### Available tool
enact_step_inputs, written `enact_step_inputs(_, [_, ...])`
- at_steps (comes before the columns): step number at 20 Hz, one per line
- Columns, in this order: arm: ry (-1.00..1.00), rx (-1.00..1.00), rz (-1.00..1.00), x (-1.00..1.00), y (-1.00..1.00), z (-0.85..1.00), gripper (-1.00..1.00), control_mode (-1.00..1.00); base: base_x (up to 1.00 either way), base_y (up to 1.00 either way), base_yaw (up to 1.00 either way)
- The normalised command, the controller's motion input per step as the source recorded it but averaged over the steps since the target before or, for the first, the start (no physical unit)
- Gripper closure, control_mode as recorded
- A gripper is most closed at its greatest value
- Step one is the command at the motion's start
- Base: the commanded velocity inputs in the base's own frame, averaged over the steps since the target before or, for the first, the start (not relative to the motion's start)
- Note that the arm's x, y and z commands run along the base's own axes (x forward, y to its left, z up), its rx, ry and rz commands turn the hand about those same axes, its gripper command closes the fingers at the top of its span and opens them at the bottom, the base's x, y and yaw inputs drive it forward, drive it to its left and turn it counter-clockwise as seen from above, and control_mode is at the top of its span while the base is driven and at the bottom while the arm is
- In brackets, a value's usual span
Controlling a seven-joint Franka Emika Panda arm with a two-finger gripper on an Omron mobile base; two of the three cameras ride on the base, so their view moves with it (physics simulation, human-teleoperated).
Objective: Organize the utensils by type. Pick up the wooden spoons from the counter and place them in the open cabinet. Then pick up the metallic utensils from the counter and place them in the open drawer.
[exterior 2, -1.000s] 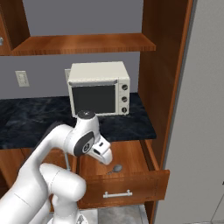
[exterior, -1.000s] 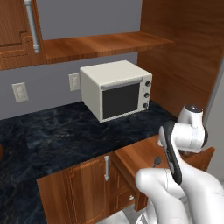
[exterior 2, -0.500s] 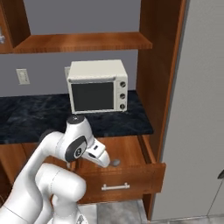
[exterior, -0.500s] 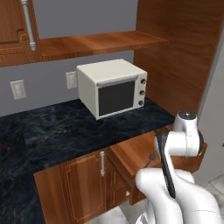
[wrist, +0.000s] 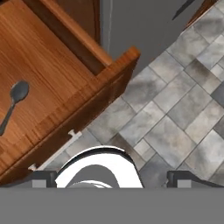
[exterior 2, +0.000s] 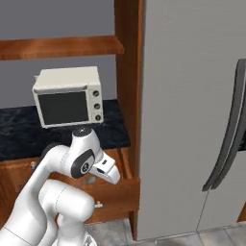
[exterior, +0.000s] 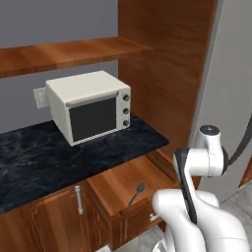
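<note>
Wide open and empty, the gripper [wrist: 111,179] hangs over the tiled floor [wrist: 175,113] just past the open drawer's front corner [wrist: 127,61] — a dark metal spoon [wrist: 15,98] lies on the drawer's wooden bottom. On the dark counter [exterior: 74,152] sits a toaster oven [exterior: 91,106].

A white toaster oven [exterior: 91,105] is sitting on the dark marble counter [exterior: 44,155], under a wooden shelf [exterior: 64,53]; a grey fridge [exterior 2: 192,110] is standing to its right, grey floor tiles [wrist: 175,109] lying below.

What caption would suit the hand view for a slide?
Looking down past the open tool: a metal spoon lies in the open wooden drawer above grey floor tiles.
</note>
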Motion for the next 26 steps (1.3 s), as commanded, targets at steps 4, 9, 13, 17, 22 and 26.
enact_step_inputs(4, [0.0,0.0,0.0,0.0,0.0,0.0,-1.0,1.0,0.33,-0.79,-0.18])
enact_step_inputs(9, [0.0,0.0,0.0,0.0,0.0,0.0,-1.0,1.0,0.17,-0.76,-0.39])
enact_step_inputs(13, [0.0,0.0,0.0,0.0,0.0,0.0,-1.0,1.0,0.01,-0.71,-0.58])
enact_step_inputs(17, [0.0,0.0,0.0,0.0,0.0,0.0,-1.0,1.0,0.0,-0.62,-0.72])
enact_step_inputs(22, [0.0,0.0,0.0,0.0,0.0,0.0,-1.0,1.0,0.0,-0.56,-0.78])
enact_step_inputs(26, [0.0,0.0,0.0,0.0,0.0,0.0,-1.0,1.0,0.0,-0.51,-0.83])
